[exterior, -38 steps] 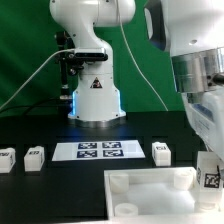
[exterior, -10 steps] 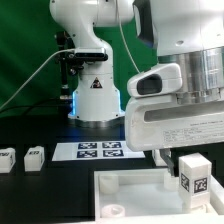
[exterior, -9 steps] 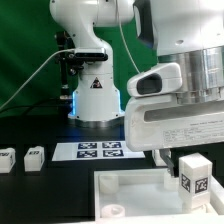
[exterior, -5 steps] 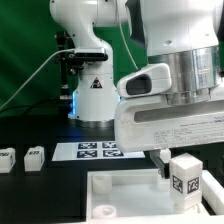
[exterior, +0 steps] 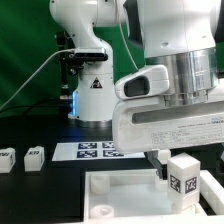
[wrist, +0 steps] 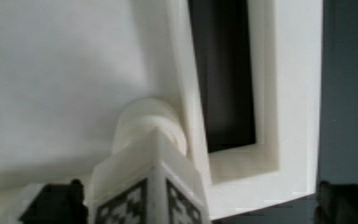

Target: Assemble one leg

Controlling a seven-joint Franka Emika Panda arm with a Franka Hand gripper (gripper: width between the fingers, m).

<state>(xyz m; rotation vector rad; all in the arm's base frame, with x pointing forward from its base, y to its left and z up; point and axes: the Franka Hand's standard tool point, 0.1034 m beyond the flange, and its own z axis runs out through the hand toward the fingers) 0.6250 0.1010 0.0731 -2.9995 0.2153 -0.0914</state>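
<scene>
We are watching the leg (exterior: pixel 183 174) standing upright on the near right part of the square plate (exterior: pixel 125 181), its marker tag facing us, and over the last second it and the plate are sliding a little toward the exterior view's left while the arm's big white body is shifting the same way above them. In the wrist view the leg (wrist: pixel 153 170) is sitting at the plate's edge (wrist: pixel 247 150), apparently at a corner socket, with dark fingertips (wrist: pixel 55 197) standing on either side of it, the left one right up against it and the right one well apart from it. So the gripper (exterior: pixel 172 160) is spread wide and is holding nothing; we judge that the leg is standing on its own in the socket and that the arm is either repositioning for a turn or backing off. Whether the leg is fully seated we cannot tell. Farther left, two spare legs (exterior: pixel 21 158) are lying on the black table (exterior: pixel 40 190), with the marker board (exterior: pixel 96 150) beyond the plate.
</scene>
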